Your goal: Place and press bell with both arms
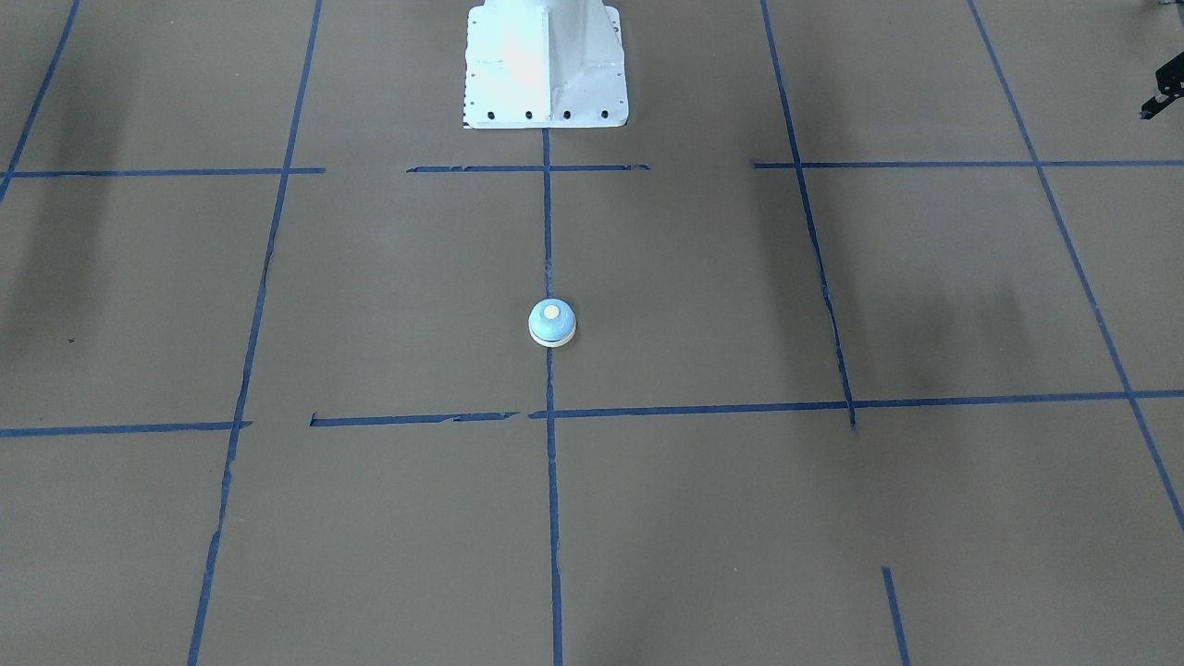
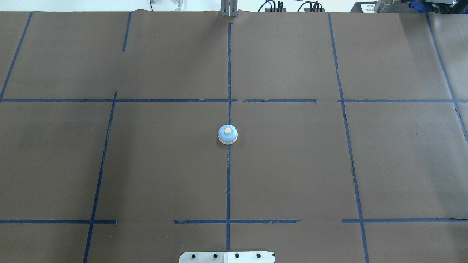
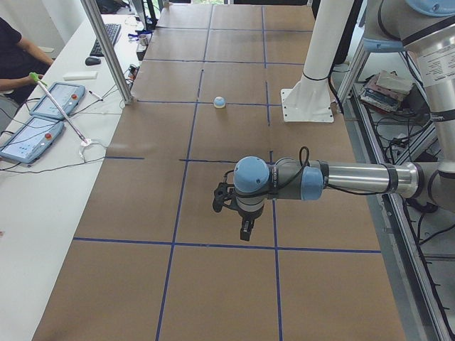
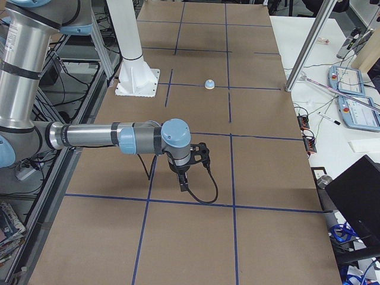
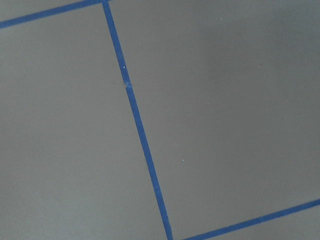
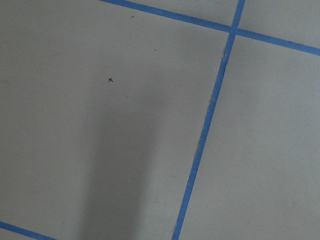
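Observation:
The bell (image 1: 552,324) stands upright on the brown table cover, on the centre tape line, with its cream button on top. It also shows in the overhead view (image 2: 227,134), the exterior left view (image 3: 220,103) and the exterior right view (image 4: 209,84). My left gripper (image 3: 244,231) hangs above the table far towards the left end. My right gripper (image 4: 183,183) hangs above the table far towards the right end. Both are well away from the bell and hold nothing that I can see. I cannot tell whether either is open or shut. The wrist views show only cover and tape.
The white pedestal base (image 1: 546,65) stands behind the bell at the robot's side. Blue tape lines (image 2: 229,182) grid the cover. A side table holds tablets (image 3: 43,114) and cables, with a metal post (image 3: 106,50) and a seated person (image 3: 18,57).

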